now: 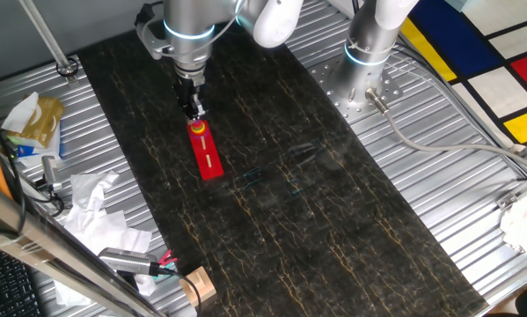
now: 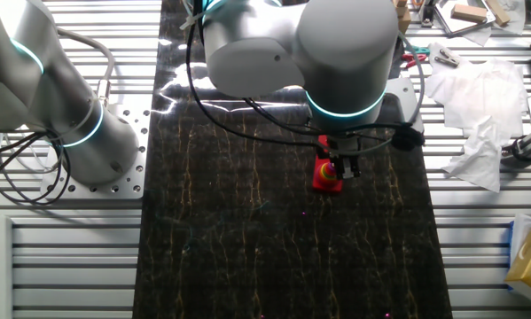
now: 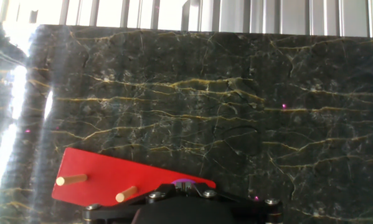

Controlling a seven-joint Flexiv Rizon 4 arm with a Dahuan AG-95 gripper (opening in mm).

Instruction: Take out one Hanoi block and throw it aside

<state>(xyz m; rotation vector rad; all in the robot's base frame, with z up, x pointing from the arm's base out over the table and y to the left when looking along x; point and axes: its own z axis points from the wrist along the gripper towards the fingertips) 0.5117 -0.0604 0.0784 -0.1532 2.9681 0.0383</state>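
A red Hanoi base [image 1: 209,158] lies on the dark marble mat, with two bare wooden pegs [image 3: 71,180] showing in the hand view. A stack with a yellow block [image 1: 198,129] stands at the base's far end and also shows in the other fixed view [image 2: 328,174]. My gripper [image 1: 195,112] points straight down onto that stack. Its jaws stand close together just above the top of the stack. The gripper's body hides the lower part of the stack in the hand view.
The dark marble mat [image 1: 316,194] covers the table's middle. Crumpled white tissues [image 1: 91,202], a snack bag [image 1: 36,119] and a wooden block [image 1: 198,284] lie off the mat at the left. A second arm's base [image 1: 369,53] stands at the back right.
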